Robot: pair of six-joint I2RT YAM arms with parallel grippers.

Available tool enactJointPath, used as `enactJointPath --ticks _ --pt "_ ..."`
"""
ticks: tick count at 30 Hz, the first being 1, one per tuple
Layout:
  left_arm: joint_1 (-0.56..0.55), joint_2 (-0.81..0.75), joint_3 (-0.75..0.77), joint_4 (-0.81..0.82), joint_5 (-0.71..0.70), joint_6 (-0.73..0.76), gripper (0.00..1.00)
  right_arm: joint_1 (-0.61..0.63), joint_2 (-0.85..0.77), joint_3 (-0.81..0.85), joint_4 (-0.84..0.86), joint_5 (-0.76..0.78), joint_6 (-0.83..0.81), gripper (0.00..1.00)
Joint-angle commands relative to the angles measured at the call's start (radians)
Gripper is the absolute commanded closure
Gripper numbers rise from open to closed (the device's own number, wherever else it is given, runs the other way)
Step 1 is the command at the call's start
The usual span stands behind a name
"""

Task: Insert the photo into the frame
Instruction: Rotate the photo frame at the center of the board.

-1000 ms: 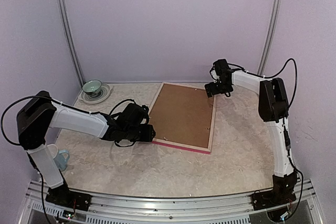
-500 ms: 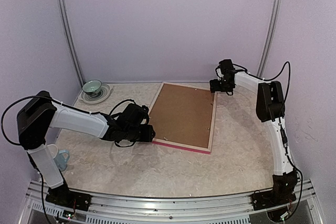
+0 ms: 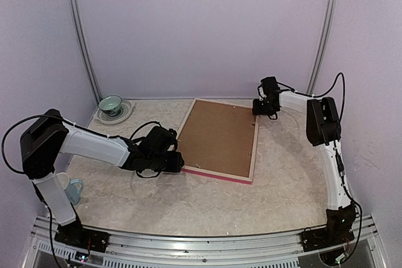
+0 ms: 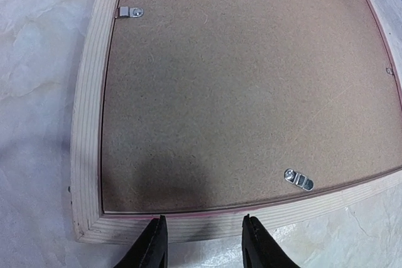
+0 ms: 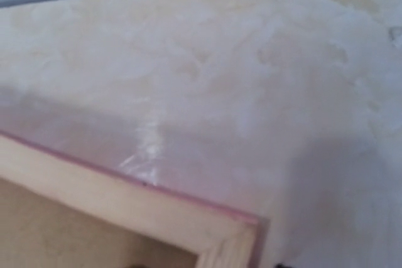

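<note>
The frame lies face down in the middle of the table, pale wood rails up and a pink edge along its near side. A brown backing board fills its opening, and the photo is hidden. My left gripper is at the frame's near left corner. In the left wrist view its fingers stand apart at the wood rail with nothing between them. My right gripper is low at the frame's far right corner. Its fingers barely show in its own blurred view.
Metal turn clips sit on the backing board. A green bowl on a plate stands at the back left. A pale mug is by the left arm's base. The walls are close behind and to the right.
My right gripper has drawn back toward the wall and come down to the frame's far right corner. The left arm and the frame have stayed put.
</note>
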Motion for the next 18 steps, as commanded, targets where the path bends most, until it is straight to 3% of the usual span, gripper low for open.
enactJointPath --ticks 1,18 --pt "-0.006 -0.007 -0.015 0.009 -0.018 -0.003 0.59 -0.004 -0.063 -0.147 -0.001 0.001 0.021 0.54" --pt "0.005 -0.063 -0.065 -0.011 -0.045 -0.012 0.59 0.015 -0.426 -0.709 0.151 0.032 0.153 0.63"
